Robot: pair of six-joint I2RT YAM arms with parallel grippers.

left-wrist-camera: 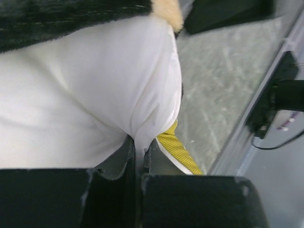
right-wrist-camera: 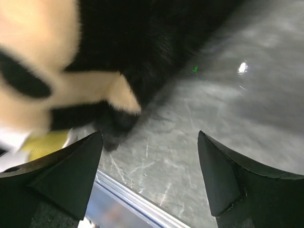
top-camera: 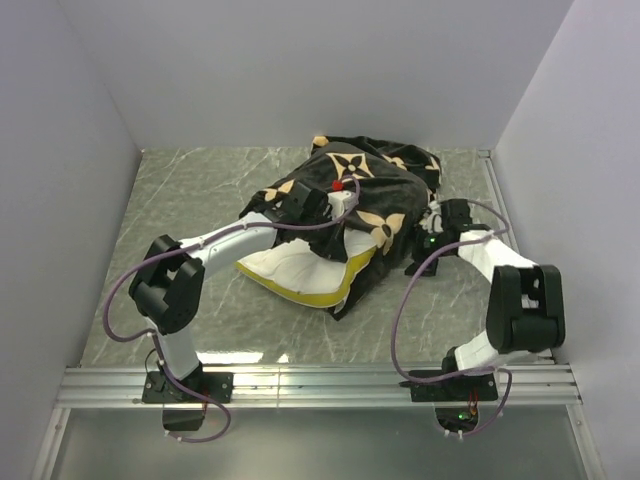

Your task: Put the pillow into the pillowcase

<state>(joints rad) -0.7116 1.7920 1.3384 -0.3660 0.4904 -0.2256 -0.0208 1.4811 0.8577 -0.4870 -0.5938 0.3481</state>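
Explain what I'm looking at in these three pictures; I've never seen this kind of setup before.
Two robot arms are bolted at the near edge of a grey table. The top view looks down from above and behind them; the other two come from cameras on each wrist. On the table lies a white pillow half inside a black flowered pillowcase. The left gripper is shut, pinching a fold of the pillow. The right gripper is open and holds nothing, beside the pillowcase's edge.
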